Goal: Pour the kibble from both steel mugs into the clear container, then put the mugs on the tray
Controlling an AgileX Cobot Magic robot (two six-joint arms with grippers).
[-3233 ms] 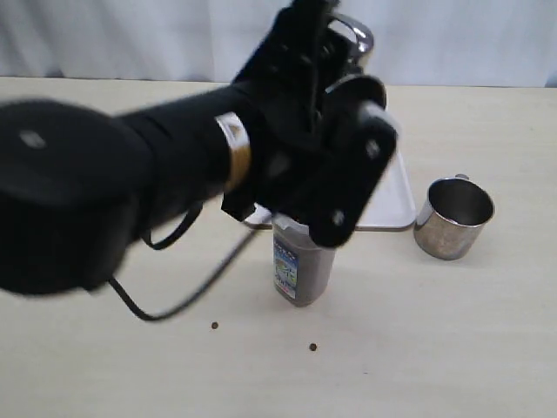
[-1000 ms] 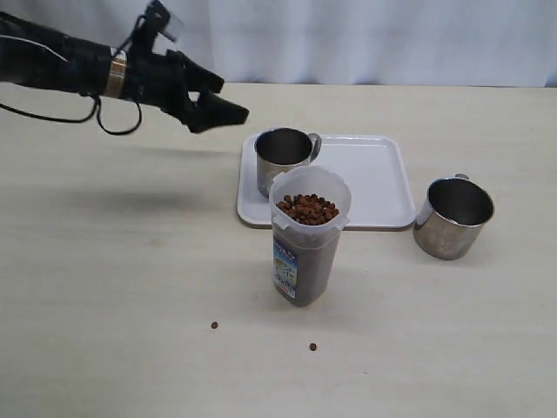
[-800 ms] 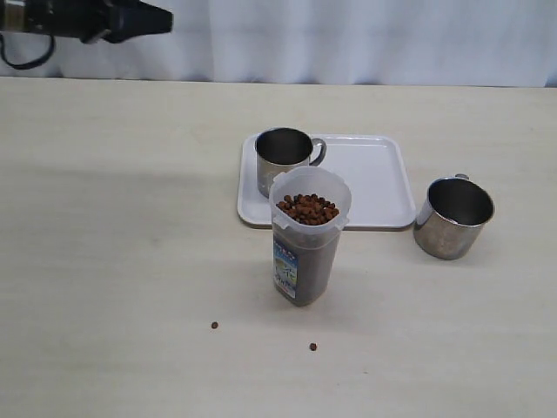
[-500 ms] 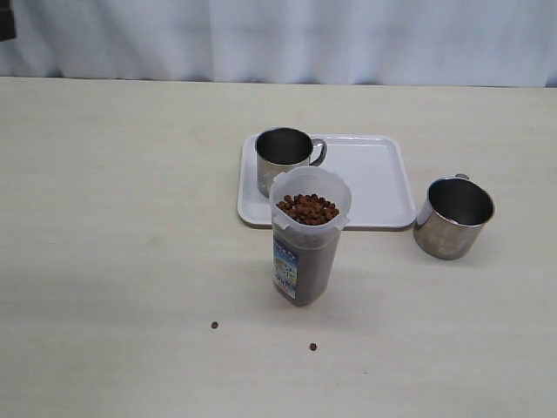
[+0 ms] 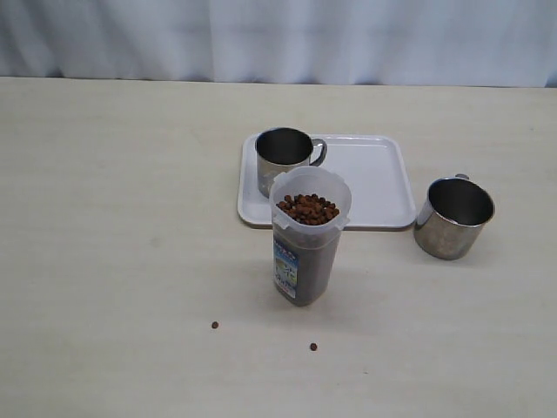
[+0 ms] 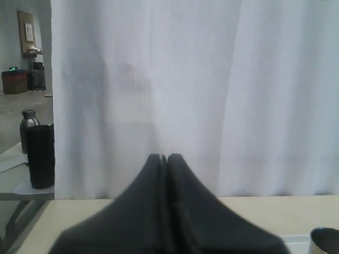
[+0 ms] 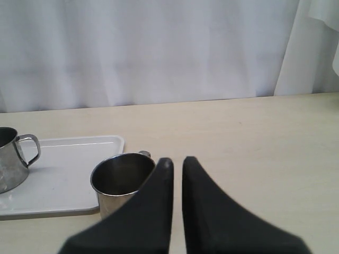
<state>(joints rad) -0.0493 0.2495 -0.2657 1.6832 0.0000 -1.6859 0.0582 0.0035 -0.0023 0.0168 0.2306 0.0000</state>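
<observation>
The clear container (image 5: 305,252) stands mid-table, filled to below the rim with kibble (image 5: 306,209). Behind it, one steel mug (image 5: 282,160) stands upright on the left end of the white tray (image 5: 370,183). The other steel mug (image 5: 452,218) sits upright and empty on the table, right of the tray. Neither arm appears in the exterior view. My left gripper (image 6: 164,157) is shut and empty, facing the curtain. My right gripper (image 7: 176,160) hovers well back from the off-tray mug (image 7: 119,180), its fingers a narrow slit apart, holding nothing.
Two stray pellets (image 5: 214,325) (image 5: 312,347) lie on the table in front of the container. A white curtain (image 5: 278,39) backs the table's far edge. Dark bottles (image 6: 38,156) stand on another surface off the table's end.
The left arm, earlier over the tray and container, has pulled away up and to the left, out of the exterior view. The mug it held up now stands on the tray; the other mug, tray and container have not moved.
</observation>
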